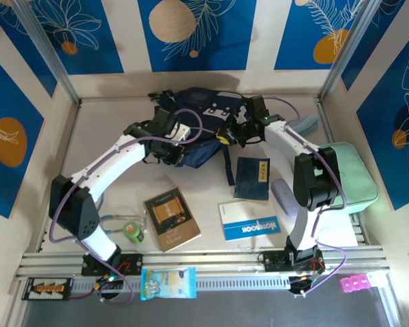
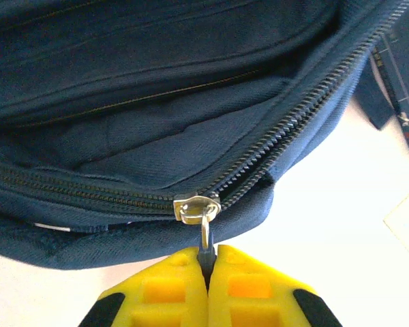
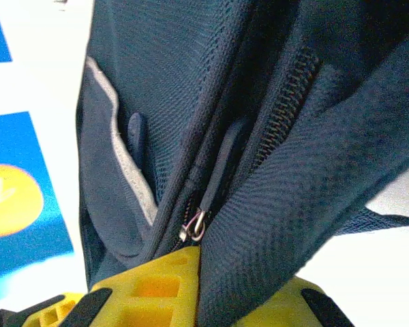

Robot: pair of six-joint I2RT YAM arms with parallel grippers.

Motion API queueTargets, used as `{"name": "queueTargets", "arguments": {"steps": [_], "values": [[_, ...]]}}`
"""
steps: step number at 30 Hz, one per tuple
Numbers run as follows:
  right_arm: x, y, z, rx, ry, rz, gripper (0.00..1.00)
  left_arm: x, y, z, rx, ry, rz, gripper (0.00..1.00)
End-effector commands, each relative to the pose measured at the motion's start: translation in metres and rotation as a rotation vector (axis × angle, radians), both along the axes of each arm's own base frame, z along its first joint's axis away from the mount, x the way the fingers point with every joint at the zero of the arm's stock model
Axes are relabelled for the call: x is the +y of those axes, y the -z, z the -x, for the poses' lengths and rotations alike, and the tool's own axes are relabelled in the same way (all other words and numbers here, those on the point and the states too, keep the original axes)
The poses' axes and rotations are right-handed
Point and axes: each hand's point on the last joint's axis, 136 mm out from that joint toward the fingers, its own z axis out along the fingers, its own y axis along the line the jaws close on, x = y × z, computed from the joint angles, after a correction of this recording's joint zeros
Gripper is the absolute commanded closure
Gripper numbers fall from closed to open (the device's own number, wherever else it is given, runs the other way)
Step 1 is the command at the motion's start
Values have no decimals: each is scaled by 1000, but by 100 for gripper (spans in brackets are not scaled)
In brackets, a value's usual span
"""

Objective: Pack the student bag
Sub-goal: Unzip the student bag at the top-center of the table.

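Hands: two, both of them at the bag.
My left hand (image 2: 208,269): clenched on the metal zipper pull (image 2: 204,237), with my yellow fingers (image 2: 170,289) pressed together around it.
My right hand (image 3: 225,279): partly open at a fold of the bag's navy fabric, just beside a second small silver puller (image 3: 194,225).
Student bag (image 1: 204,103): one, navy, lying at the far middle of the tabletop (image 1: 109,150) between my two hands.
Zip: closed to the left of the slider (image 2: 196,208), and its two rows of teeth part to the right.
Flat books: three, all nearer me than the bag. They are a brown-covered book (image 1: 172,219), a blue-and-white notebook (image 1: 249,219) and a dark navy booklet (image 1: 252,178).
Mint-green zip case (image 1: 358,184): one, at the right edge, partly behind my right arm.
Lavender item (image 1: 281,194): one, just beside the case and half covered by my arm; I cannot tell what it is.
Small green round thing (image 1: 131,231): one, left of the brown book.
Snack packet (image 1: 168,283): one, on the near rail.
Pink piece (image 1: 356,283): one, at the near right corner.
In the way: a dark strap (image 1: 228,167) trails from the bag toward the navy booklet, and both my forearms lie over the bag's ends.
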Motion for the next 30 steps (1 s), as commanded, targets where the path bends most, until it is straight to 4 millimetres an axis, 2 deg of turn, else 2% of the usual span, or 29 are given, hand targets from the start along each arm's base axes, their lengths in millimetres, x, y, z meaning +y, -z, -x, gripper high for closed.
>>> {"name": "queueTargets", "arguments": {"steps": [1, 4, 7, 11, 14, 17, 20, 23, 25, 30], "values": [[36, -43, 13, -132, -197, -116, 87, -6, -30, 30, 21, 25, 67, 100], [35, -34, 13, -128, -194, -79, 87, -12, -29, 40, 29, 16, 100, 100], [14, -16, 0, -112, -131, 5, 86, -28, -23, 44, 48, 31, 134, 100], [-20, 7, -20, -84, -32, 120, 87, -67, -17, 40, 78, 86, 198, 100], [-41, 9, -26, -54, 43, 145, 84, -93, -7, 29, 101, 117, 205, 100], [-64, -3, -21, -86, 145, 135, 66, -108, 5, 17, 129, 104, 198, 100], [-86, -9, -6, -64, 245, 111, 48, -120, 13, 11, 164, 107, 213, 100], [-93, -5, 14, -8, 289, 99, 41, -126, 16, 9, 175, 113, 237, 100], [-90, 0, 26, 41, 300, 83, 38, -127, 19, 9, 182, 112, 235, 100], [-69, 15, 41, 139, 306, 50, 35, -126, 28, 12, 203, 107, 231, 100]]}}
